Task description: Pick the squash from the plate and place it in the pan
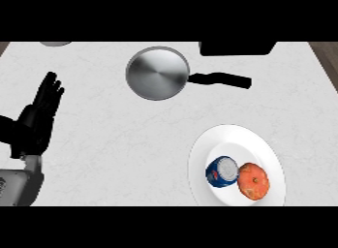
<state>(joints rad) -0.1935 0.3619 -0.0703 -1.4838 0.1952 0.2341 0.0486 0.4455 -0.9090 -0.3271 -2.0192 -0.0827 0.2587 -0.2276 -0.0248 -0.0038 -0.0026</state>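
An orange squash (254, 180) lies on a white plate (232, 140) at the lower right of the counter. Beside it on the plate, to its left, is a blue and white can (222, 171) standing upright. A steel pan (157, 73) with a black handle (222, 79) pointing right sits at the back centre. My left hand (33, 121) shows at the left edge, open with fingers straight and pointing up, far from the plate and the pan. My right hand is out of view.
A black box-like object (237, 47) stands at the back right, just behind the pan's handle. A grey round object (54, 43) peeks in at the back left edge. The counter (129, 145) is white marble with wooden floor at both sides.
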